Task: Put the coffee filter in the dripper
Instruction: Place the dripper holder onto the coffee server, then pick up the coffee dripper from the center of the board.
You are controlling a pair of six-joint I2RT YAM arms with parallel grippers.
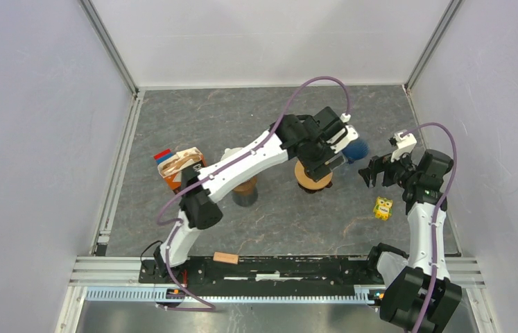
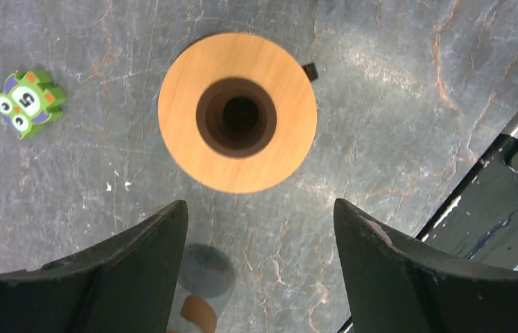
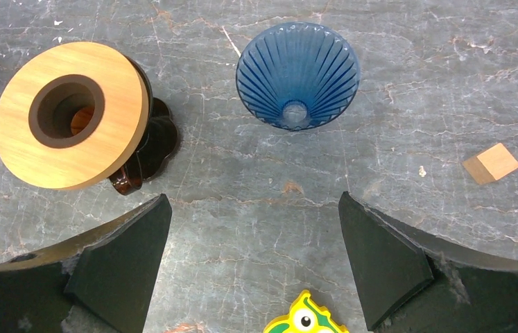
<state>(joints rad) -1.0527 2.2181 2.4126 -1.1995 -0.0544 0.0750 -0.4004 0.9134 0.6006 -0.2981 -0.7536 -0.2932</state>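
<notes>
Top external view gave us the order of things. Nearest, on the black rail by the arm bases, lay a small wooden block. Farther in, on the grey table, a small yellow-green toy sat to the right, and a dark cup stood partly under the left arm. On the left stood an orange box with a pale tan piece in its top; we could not tell whether that was the coffee filter.

Beyond the toy hung the right gripper, its jaws spread wide with nothing between them, above bare table in front of the blue dripper. The dripper, a ribbed cone with its mouth turned toward the right wrist camera, sat on the table near a wooden ring on a dark brown base, not touching it.

The left gripper hung over that ring, jaws wide apart and empty; in the left wrist view we saw only darkness down the ring's hole. Farthest off stood the white walls.
</notes>
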